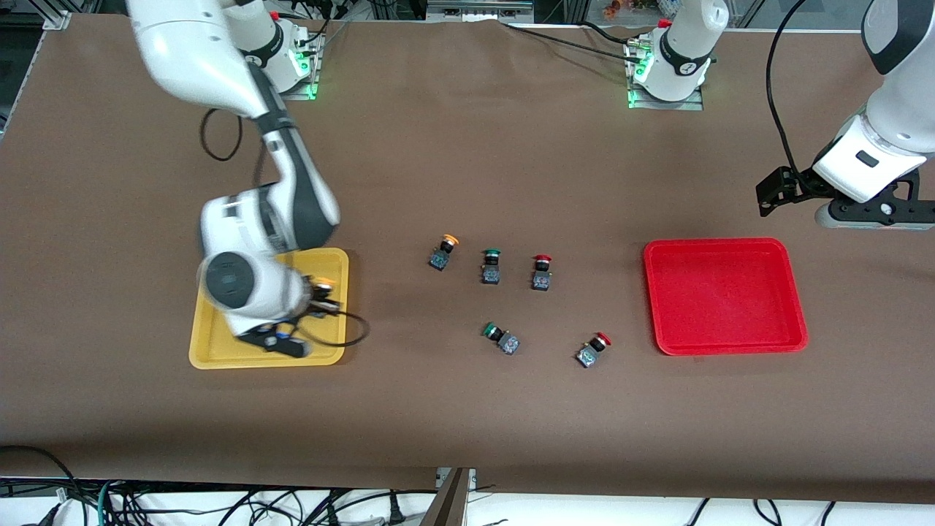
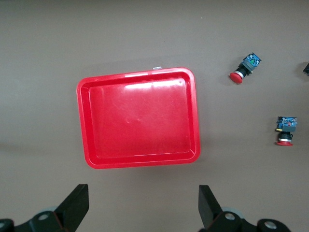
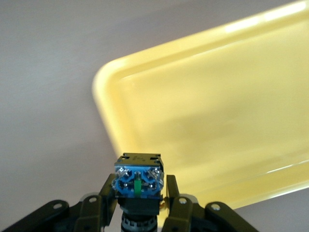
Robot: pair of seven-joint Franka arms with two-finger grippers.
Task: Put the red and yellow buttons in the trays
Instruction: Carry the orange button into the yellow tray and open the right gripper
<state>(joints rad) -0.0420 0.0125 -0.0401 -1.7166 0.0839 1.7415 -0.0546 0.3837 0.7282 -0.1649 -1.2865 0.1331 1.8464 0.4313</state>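
While on table: five buttons [image 1: 491, 266].

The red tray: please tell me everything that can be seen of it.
The red tray is a shallow rectangle of glossy red plastic with rounded corners and a raised rim. It lies flat on the brown table toward the left arm's end, with nothing in it. Nothing touches it: the open left gripper hangs above the table beside it, and the two red-capped buttons lie apart from it on the table.
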